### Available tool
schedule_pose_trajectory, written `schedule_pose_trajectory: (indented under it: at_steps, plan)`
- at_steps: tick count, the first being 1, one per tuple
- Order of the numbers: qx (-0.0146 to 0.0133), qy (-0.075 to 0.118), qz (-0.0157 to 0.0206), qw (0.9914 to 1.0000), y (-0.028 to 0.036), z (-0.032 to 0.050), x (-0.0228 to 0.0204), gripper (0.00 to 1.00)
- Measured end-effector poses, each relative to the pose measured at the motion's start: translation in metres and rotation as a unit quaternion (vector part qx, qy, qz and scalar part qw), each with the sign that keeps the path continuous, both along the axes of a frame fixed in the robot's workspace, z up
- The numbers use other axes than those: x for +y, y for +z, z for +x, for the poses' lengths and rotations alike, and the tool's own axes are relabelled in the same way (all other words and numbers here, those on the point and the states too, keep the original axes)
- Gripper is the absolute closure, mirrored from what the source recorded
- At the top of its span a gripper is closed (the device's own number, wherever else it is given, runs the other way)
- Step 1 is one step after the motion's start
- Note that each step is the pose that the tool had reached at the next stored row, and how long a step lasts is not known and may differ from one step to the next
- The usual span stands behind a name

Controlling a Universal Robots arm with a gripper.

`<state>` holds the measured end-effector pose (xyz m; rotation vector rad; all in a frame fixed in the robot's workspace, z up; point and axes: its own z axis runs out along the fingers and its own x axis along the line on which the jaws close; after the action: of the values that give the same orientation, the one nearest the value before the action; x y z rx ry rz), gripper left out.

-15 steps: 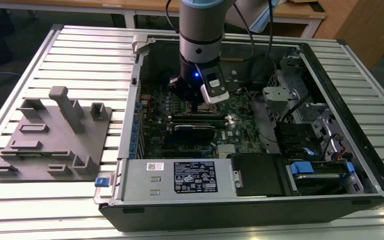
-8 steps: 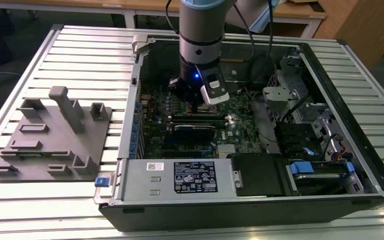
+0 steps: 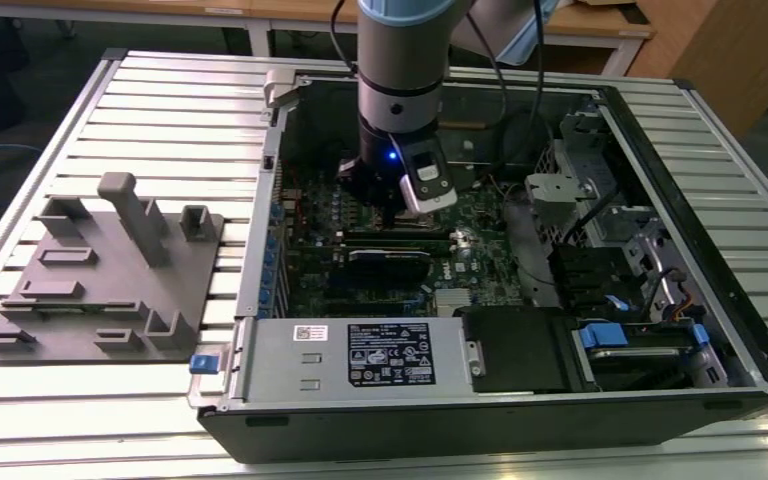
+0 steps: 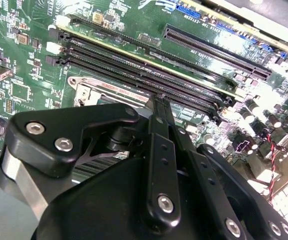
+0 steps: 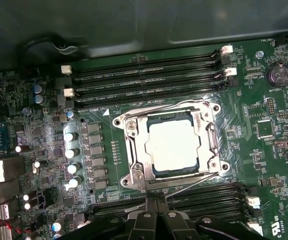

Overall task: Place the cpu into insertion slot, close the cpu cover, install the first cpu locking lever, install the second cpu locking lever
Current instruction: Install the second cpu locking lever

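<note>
The slatted metal surface carries an open computer case lying on its side, with a grey fixture block beside it toward the exterior view's left. The arm reaches down into the case, and the gripper hangs just above the green motherboard.

In the first wrist view, the insertion slot sits between two banks of long black memory slots. The cpu lies flat inside it, its pale metal top showing through the window of the cpu cover, which is folded down over the chip. So I judge the placing done and the cover closed. A thin locking lever slants out from the socket's edge near the gripper's tips and looks not yet latched; the state of the other lever I cannot tell.

In both wrist views the jaws come together to a narrow point with nothing between them, near the socket's edge.
</note>
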<state>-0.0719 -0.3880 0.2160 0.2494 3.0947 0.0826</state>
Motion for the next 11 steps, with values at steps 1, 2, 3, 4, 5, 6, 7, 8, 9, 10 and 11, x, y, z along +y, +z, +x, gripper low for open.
schedule_pose_trajectory:
  at_steps: [1, 2, 3, 4, 5, 6, 7, 8, 9, 10, 11]
  plan:
    - [0.0000, 0.000, 0.0000, 1.00000, -0.0013, 0.0000, 0.0000, 0.89]
    - [0.0000, 0.000, 0.0000, 1.00000, -0.0013, 0.0000, 0.0000, 0.89]
    - [0.0000, 0.000, 0.0000, 1.00000, -0.0013, 0.0000, 0.0000, 0.89]
    - [-0.0001, 0.000, 0.0001, 1.00000, -0.0016, 0.0000, 0.0000, 0.89]
    - [-0.0001, 0.000, 0.0001, 1.00000, -0.0018, 0.0000, 0.0000, 0.89]
    - [-0.0001, 0.000, 0.0001, 1.00000, -0.0018, 0.0000, 0.0000, 0.89]
    - [0.0000, 0.000, 0.0000, 1.00000, -0.0018, -0.0001, 0.0000, 0.89]
    - [0.0000, 0.000, 0.0000, 1.00000, -0.0017, -0.0001, 0.0000, 0.89]
    - [0.0000, 0.000, 0.0000, 1.00000, -0.0017, -0.0001, 0.0000, 0.89]
    - [0.0000, 0.000, 0.0000, 1.00000, -0.0017, -0.0001, 0.0000, 0.89]
    - [0.0000, 0.000, 0.0000, 1.00000, -0.0018, -0.0001, 0.0000, 0.89]
